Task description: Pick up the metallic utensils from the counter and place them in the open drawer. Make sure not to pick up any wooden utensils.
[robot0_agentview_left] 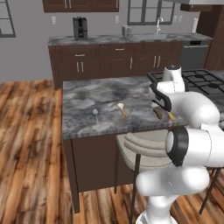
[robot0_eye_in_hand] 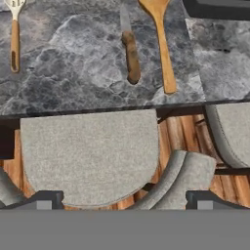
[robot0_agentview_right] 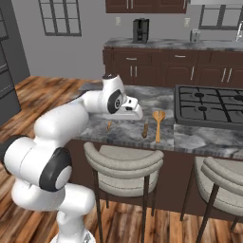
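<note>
Counter (robot0_agentview_left: 83, 94) of grey-and-white marbled stone stands in the middle of the kitchen, with dark brown cabinet sides under it. On its top, in the left base view, lies a small silver-grey spoon (robot0_agentview_left: 95, 114) with a round head and a thin handle, near the front edge and well apart from the arm. Near it, to the right, lies a tan wooden utensil (robot0_agentview_left: 122, 110) with a paler flat head. Further right, partly behind the arm, lie a knife with brown handle (robot0_eye_in_hand: 130, 51) and a wooden spatula (robot0_eye_in_hand: 161, 39); in the hand view these two rest side by side, close but not touching, both near the edge of the stone. A black stovetop (robot0_agentview_right: 209, 105) is set into the counter beside them. The gripper (robot0_eye_in_hand: 124, 201) hangs over a grey padded stool (robot0_eye_in_hand: 90, 156) that stands in front of the counter, and its two dark fingertips (robot0_eye_in_hand: 44, 200) stand far apart, with nothing between them. A second stool (robot0_agentview_right: 223, 187) stands beside the first one. In the right base view the hand of the arm is above the front edge of the counter, close to the knife. The floor (robot0_agentview_left: 30, 153) is of brown wooden planks.
</note>
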